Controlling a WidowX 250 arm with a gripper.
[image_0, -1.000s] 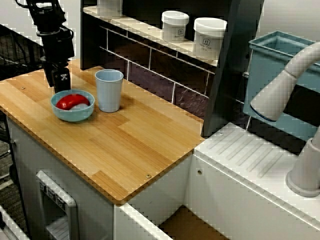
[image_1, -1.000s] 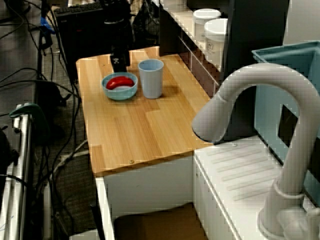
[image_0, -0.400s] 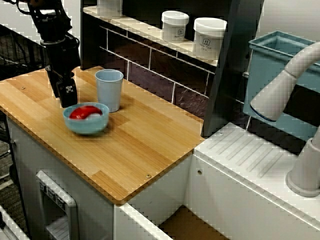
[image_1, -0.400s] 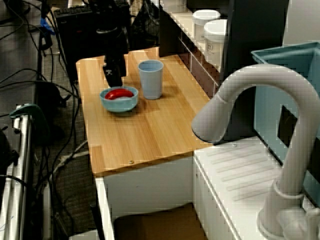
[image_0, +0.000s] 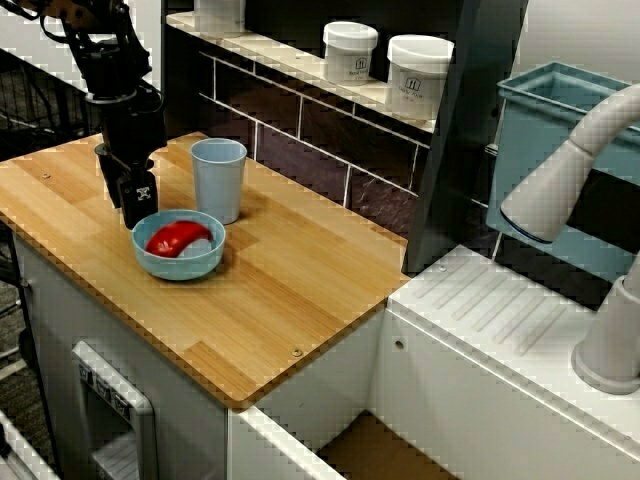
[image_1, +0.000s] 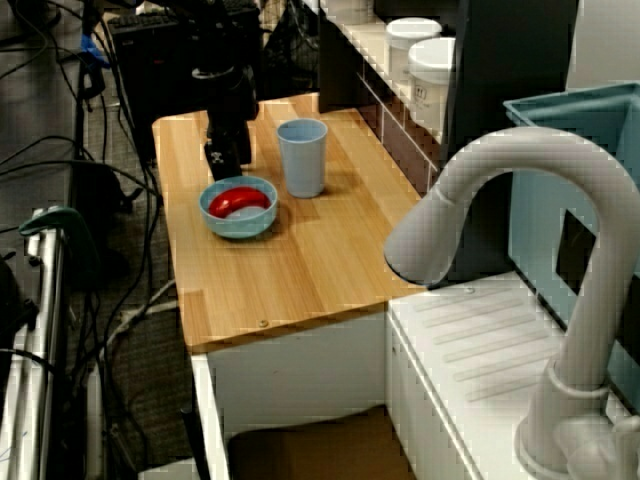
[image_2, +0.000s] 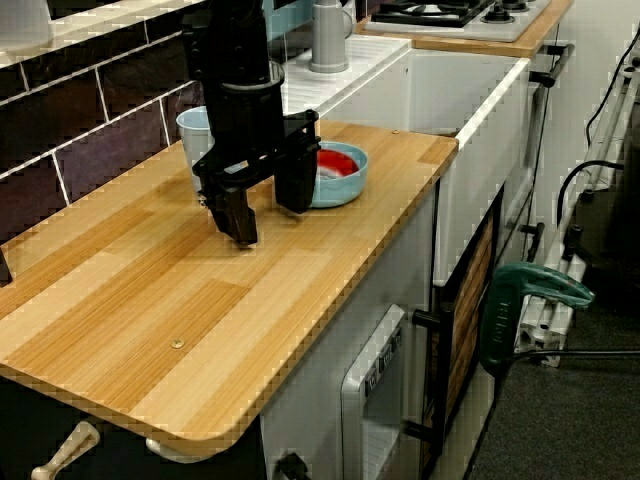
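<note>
Gripper (image_2: 268, 205) spread open, empty, low over the counter (image_0: 285, 300). Just beside it, touching or not unclear: blue bowl (image_0: 180, 262) near the front edge, red thing (image_0: 175, 238) inside. Cup (image_0: 218, 180) upright just behind the bowl.

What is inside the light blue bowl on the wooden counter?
Inside the bowl lies one red object, rounded and glossy. Beside it in the bowl, something white can be seen.
</note>
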